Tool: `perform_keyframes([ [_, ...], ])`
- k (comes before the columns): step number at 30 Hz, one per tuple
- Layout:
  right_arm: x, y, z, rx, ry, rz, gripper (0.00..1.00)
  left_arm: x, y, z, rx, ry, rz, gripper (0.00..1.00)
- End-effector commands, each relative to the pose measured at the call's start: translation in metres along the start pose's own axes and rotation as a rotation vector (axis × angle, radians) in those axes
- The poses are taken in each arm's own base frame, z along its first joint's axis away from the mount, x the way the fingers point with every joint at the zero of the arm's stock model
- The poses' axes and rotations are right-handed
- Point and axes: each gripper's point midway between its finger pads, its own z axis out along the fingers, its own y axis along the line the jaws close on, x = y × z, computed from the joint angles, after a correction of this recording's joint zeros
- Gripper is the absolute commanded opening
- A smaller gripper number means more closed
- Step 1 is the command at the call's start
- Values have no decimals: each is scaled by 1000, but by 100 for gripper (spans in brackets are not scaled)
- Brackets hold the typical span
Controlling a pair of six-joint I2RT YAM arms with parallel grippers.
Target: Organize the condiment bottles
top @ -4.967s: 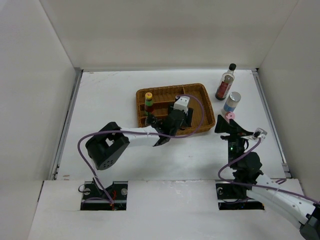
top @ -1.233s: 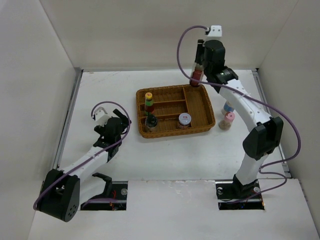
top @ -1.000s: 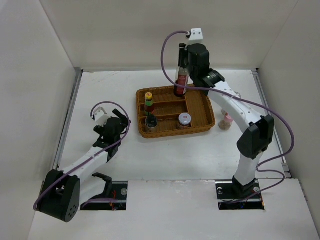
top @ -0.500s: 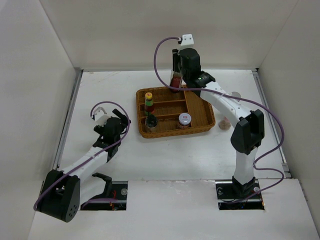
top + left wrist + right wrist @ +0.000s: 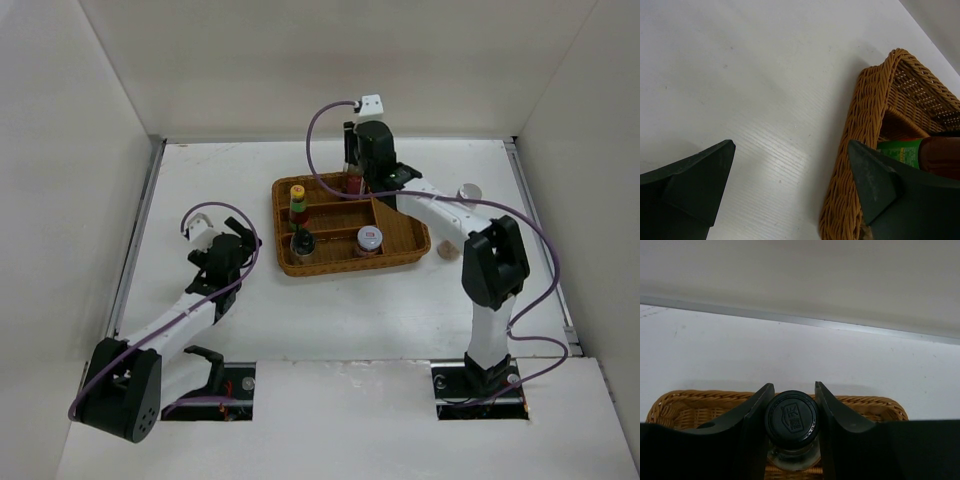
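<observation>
The tall glass bottle of dark liquid with a black cap (image 5: 791, 419) sits squarely between the right fingers (image 5: 756, 412), which pinch it at the cap from both sides. It stands upright, long axis vertical, cap up, in a far compartment of the brown wicker divided tray (image 5: 675, 405). The left fingers (image 5: 695, 180) gape apart above the white table (image 5: 740, 60), empty.

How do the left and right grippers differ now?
The right gripper is shut on the black-capped bottle; the left gripper is open and empty. The right gripper is over the far side of the wicker tray; the left gripper sits left of it. Both have dark fingers.
</observation>
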Motion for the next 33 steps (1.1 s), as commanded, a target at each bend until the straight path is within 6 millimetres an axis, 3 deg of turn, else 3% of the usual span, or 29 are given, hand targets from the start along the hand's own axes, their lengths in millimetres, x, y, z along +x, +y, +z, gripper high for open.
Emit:
perform_keyframes([
  [1,-49,5,-15,-18,-156,92,30,-5,-5,1,24,-21,-27,100],
  [5,-29,6,-15,-14,-131,86,37,-5,-8,0,34,-20,-29,100],
  [9,-27,5,-18,-15,-130,95,58,-4,-5,1,28,-15,-28,100],
  [14,-52,6,-29,-28,-175,109,82,-7,-5,0,28,-28,-34,100],
  [18,-82,0,-50,-41,-227,138,91,-8,-7,-1,36,-27,-36,100],
  [22,-106,-17,-90,-53,-282,186,96,-6,-4,0,29,-22,-33,100],
  [25,-95,-66,-115,18,-294,277,96,-7,-7,-1,41,-21,-37,100],
  [27,-68,-109,-123,116,-270,335,96,-7,-6,-1,39,-20,-37,100],
  [31,5,-226,-147,490,-175,381,98,-3,-4,0,36,-9,-35,100],
  [33,29,-262,-156,604,-118,363,100,-1,-4,2,34,-4,-35,100],
])
